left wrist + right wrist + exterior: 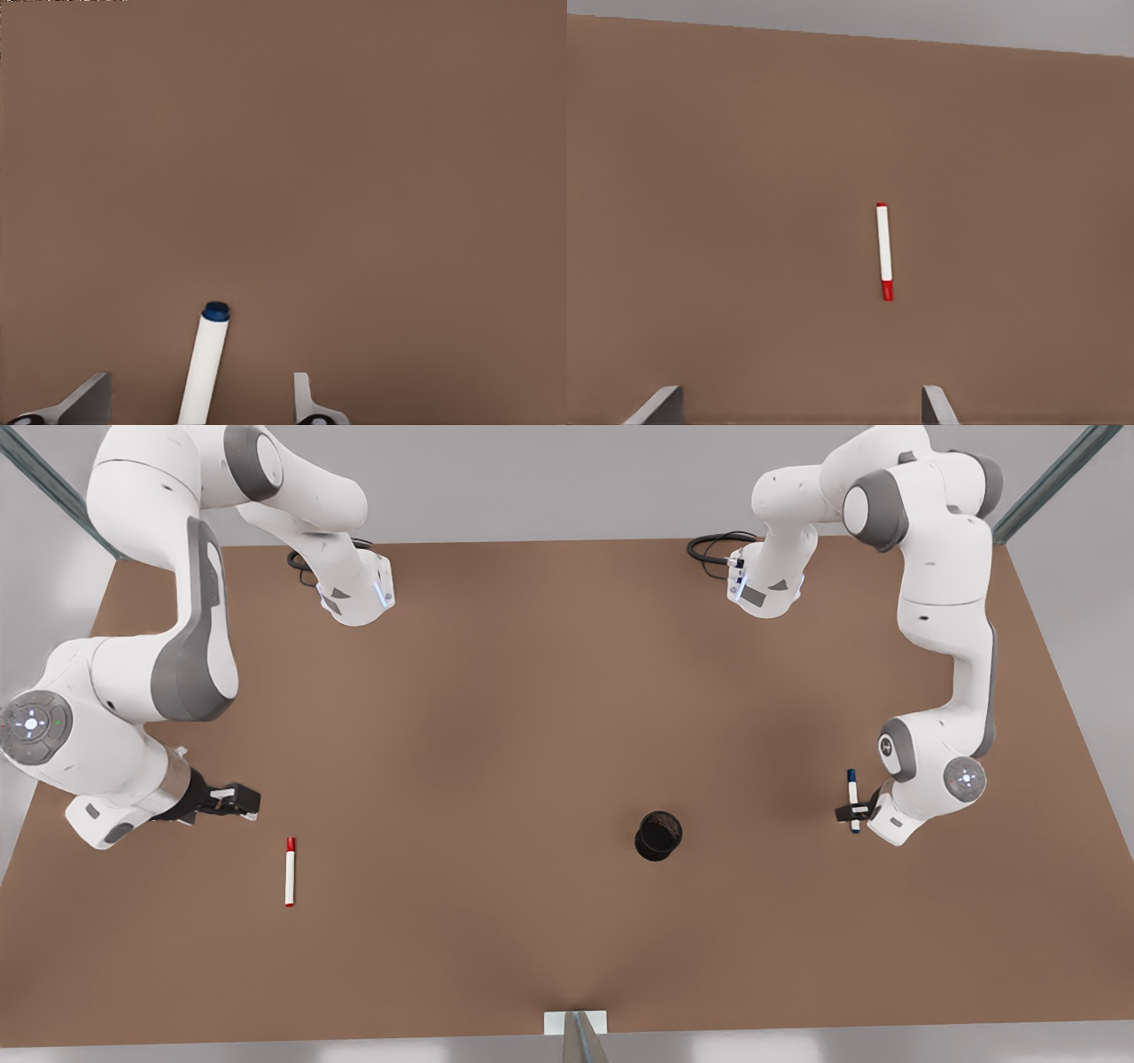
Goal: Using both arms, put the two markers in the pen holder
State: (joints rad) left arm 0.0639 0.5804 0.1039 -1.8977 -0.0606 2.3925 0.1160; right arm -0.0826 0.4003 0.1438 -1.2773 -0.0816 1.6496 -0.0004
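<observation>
In the front view, a brown table point(532, 717) is being seen from above, with two white arms reaching in from the far edge. The left gripper point(852, 811) is on the front view's right, and it is being held right at the blue-capped marker point(852, 795), whose white barrel is crossing the black fingers; whether the marker is being pinched cannot be told here. The black pen holder point(658, 835) is standing upright on the table, well apart from that gripper, toward the front view's left of it. The right gripper point(241, 800) is on the front view's left, hanging near the red-capped marker point(290, 871) but apart from it. That marker is lying flat on the table with its red cap toward the far edge.

In the left wrist view, the blue-capped marker point(205, 363) is being shown between the two fingertips point(84, 400) of the left gripper point(197, 403). The tips are spread — a gap is visible on each side of the white barrel, so nothing is being squeezed.

In the right wrist view, the red-capped marker point(884, 252) is being seen lying alone on the bare table point(726, 221), well ahead of the right gripper point(799, 405). Its fingertips point(656, 405) are being held wide apart — nothing is between them.
</observation>
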